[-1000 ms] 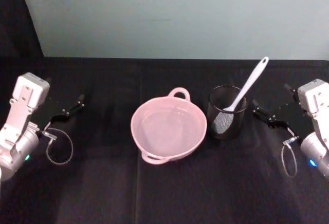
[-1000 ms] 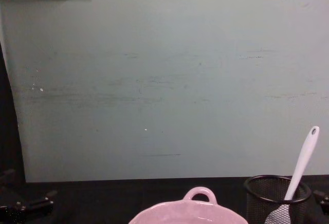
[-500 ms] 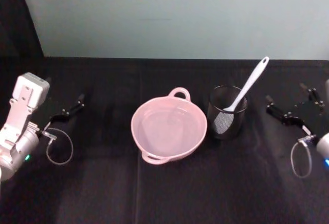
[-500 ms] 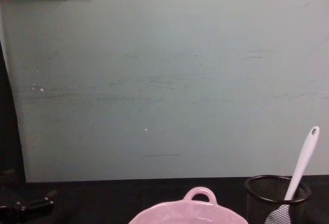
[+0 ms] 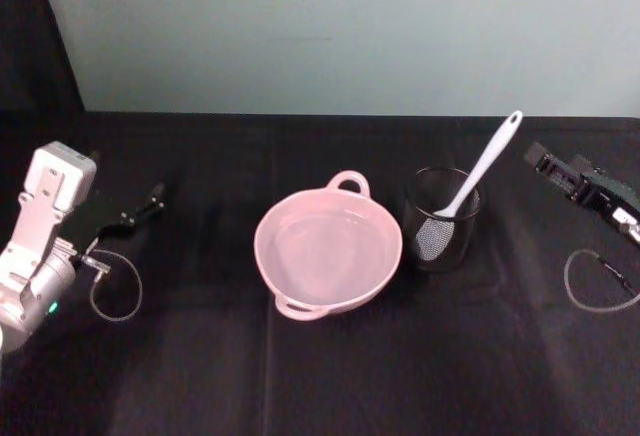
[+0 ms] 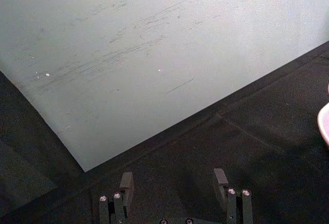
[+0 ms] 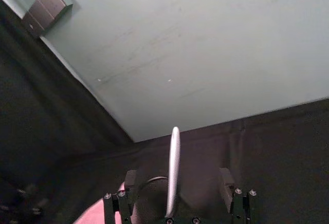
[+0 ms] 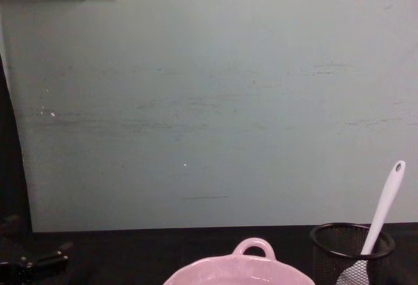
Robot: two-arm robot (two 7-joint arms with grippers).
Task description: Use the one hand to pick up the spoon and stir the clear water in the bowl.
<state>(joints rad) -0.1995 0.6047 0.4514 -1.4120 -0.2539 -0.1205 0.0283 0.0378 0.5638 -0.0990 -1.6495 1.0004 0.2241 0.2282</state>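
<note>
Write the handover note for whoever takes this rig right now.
Left claw: open, parked at the table's left.
Right claw: open, empty, right of the black mesh cup, facing the spoon, not touching it.
The spoon stands in the cup; pink bowl of water beside it, centre.
Done: nothing grasped. Left: grip spoon, lift out, stir the water.

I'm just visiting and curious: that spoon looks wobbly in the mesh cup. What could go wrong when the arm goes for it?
1. The spoon leans loosely in the mesh cup; the open right gripper, off to its right, might nudge the handle or tip the cup.
2. The cup stands close beside the bowl, so a knock could spill the water.
The left gripper sits parked at far left.
</note>
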